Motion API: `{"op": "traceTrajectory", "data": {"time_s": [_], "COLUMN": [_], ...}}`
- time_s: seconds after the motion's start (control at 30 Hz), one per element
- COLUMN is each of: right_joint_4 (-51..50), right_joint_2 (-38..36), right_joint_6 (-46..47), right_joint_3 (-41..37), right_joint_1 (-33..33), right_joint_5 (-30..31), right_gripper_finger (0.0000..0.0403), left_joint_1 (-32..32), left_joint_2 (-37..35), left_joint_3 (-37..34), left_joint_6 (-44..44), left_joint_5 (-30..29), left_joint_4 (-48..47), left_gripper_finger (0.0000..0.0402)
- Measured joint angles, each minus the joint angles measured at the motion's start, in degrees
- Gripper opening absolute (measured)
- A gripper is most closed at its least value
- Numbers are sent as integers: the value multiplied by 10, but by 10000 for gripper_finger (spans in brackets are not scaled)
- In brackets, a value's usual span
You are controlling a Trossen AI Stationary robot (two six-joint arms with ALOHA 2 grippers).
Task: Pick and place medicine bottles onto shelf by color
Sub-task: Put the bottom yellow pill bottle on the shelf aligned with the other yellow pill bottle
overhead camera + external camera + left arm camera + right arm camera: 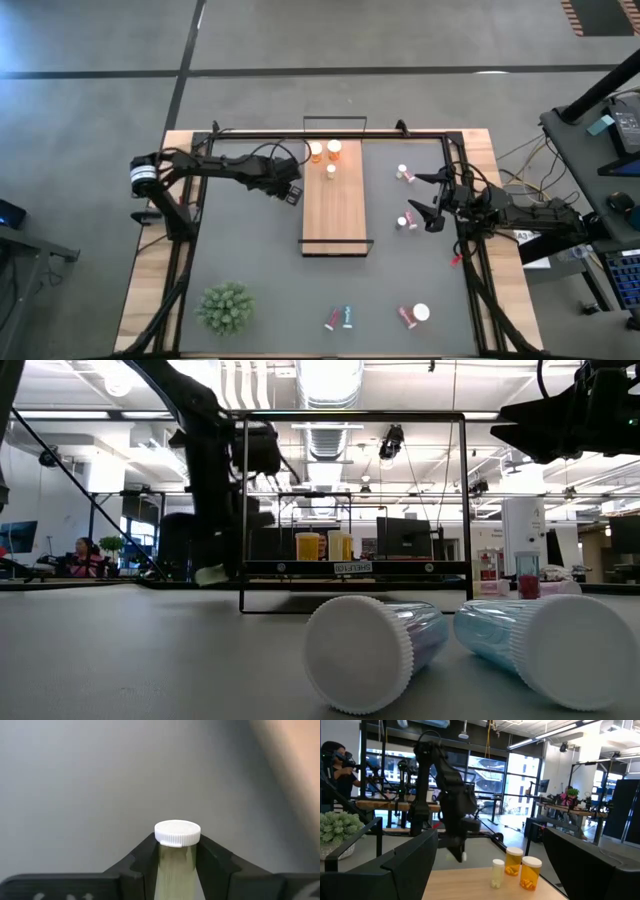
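Three bottles stand upright on the far end of the shelf (334,203): two wider orange bottles (325,150) with white caps, side by side, and one slimmer pale bottle (331,171) just in front of them toward the middle of the board. The shelf is a long light-wood board with a thin black wire frame at each short end, and it lies in the middle of the grey table (250,260). The left gripper (291,194) is just beside the left edge of the shelf, near its far end, and its fingers (140,857) are closed tight on a slim bottle with pale yellowish body (176,870) and a ribbed white cap, which stands up between them. The right gripper (428,205) waits to the right of the shelf with its fingers spread wide and nothing between them. Close to this gripper two small white-capped bottles (405,173) lie on the table, one of them with a pink-red body. Near the front end of the shelf, lower on the table, three more bottles (340,319) lie on their sides, teal and pink-red ones. One green spiky plant (225,306) stands to the front left of the shelf, well apart from it. Nothing lies between the left gripper and the board.
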Motion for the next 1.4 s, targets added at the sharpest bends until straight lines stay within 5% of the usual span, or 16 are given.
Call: {"op": "traceTrajectory", "data": {"time_s": [0.37,0.93,1.2,1.4], "right_joint_4": [0,0,0,0], "right_joint_2": [0,0,0,0], "right_joint_6": [0,0,0,0], "right_joint_3": [0,0,0,0], "right_joint_1": [0,0,0,0], "right_joint_5": [0,0,0,0], "right_gripper_finger": [350,350,350,350], "left_joint_1": [-26,-35,-36,-36], "left_joint_2": [-44,-46,-46,-42], "left_joint_3": [-35,-176,-216,-225], "left_joint_6": [104,211,226,326], "left_joint_5": [-110,-111,-110,-79], "left_joint_4": [195,605,694,759], "left_gripper_finger": [95,95,95,95]}}
